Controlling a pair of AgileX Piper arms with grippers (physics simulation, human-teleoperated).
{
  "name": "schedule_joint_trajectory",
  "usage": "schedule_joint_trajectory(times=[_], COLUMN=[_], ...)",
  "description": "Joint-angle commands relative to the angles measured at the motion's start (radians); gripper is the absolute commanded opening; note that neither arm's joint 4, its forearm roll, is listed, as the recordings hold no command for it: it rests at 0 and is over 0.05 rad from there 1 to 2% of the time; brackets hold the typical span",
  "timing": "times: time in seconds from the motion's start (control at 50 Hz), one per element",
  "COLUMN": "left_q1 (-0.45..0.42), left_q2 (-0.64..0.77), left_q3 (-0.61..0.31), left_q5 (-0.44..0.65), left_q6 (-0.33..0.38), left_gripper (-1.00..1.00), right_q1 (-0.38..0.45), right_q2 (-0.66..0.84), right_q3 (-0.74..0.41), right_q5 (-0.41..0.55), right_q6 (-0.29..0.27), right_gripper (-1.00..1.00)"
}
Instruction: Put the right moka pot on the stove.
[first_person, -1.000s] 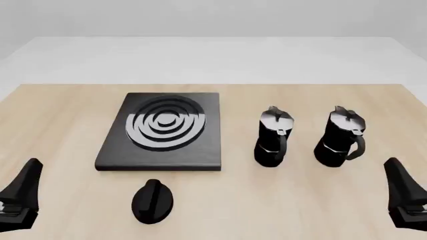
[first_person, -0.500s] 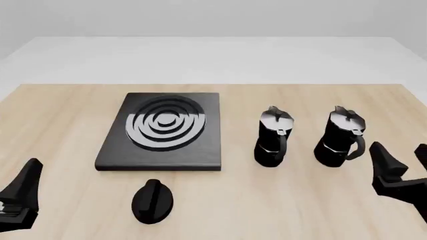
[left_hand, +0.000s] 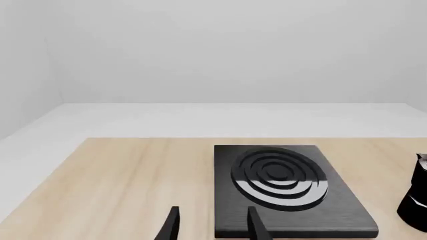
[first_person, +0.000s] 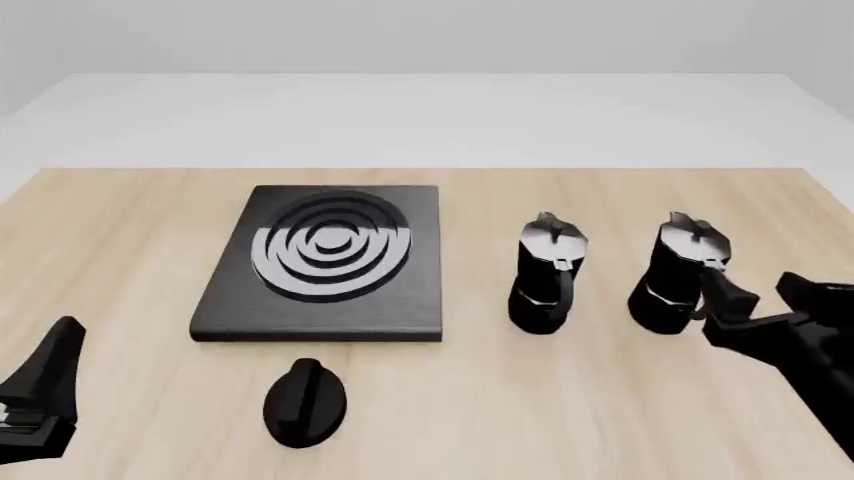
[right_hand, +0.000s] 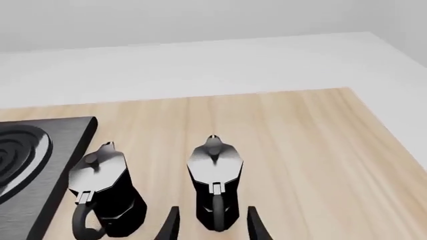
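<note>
The right moka pot (first_person: 681, 272) stands upright on the table at about 3 o'clock from the stove (first_person: 324, 262), its handle turned toward the arms' side. The second moka pot (first_person: 547, 272) stands between it and the stove, apart from both. The right gripper (first_person: 757, 297) hovers just beside the pot's handle, at about 4 o'clock from the pot; in the right wrist view the two fingertips stand wide apart with the handle framed between them, nothing held. Whether a fingertip already brushes the handle is hard to tell from the front view; it looks just clear.

The step in hand looks like the approach for the grasp. The next move calls for easing forward so the jaws straddle the handle or narrow waist, closing, then lifting high enough to carry the pot over its twin to the burner rings (first_person: 328, 244).

The left gripper (left_hand: 211, 227) rests at the table's near left, spread and empty, well apart from the stove's round knob (first_person: 306, 401).
</note>
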Motion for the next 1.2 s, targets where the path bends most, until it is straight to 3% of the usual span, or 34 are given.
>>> schedule_joint_trajectory(times=[0.02, 0.5, 0.94, 1.08, 1.1, 1.2], left_q1=[0.0, 0.0, 0.0, 0.0, 0.0, 0.0], left_q2=[0.0, 0.0, 0.0, 0.0, 0.0, 0.0], left_q3=[0.0, 0.0, 0.0, 0.0, 0.0, 0.0], left_q5=[0.0, 0.0, 0.0, 0.0, 0.0, 0.0], left_q6=[0.0, 0.0, 0.0, 0.0, 0.0, 0.0], left_gripper=[1.0, 1.0, 1.0, 1.0, 1.0, 1.0], right_q1=[0.005, 0.02, 0.034, 0.016, 0.016, 0.018], right_q2=[0.136, 0.366, 0.482, 0.516, 0.517, 0.501], right_q3=[-0.029, -0.067, -0.112, -0.123, -0.123, -0.117], right_q5=[-0.076, -0.211, -0.238, -0.241, -0.243, -0.24], right_q6=[0.011, 0.085, 0.086, 0.06, 0.062, 0.067], right_gripper=[1.0, 1.0, 1.0, 1.0, -1.0, -1.0])
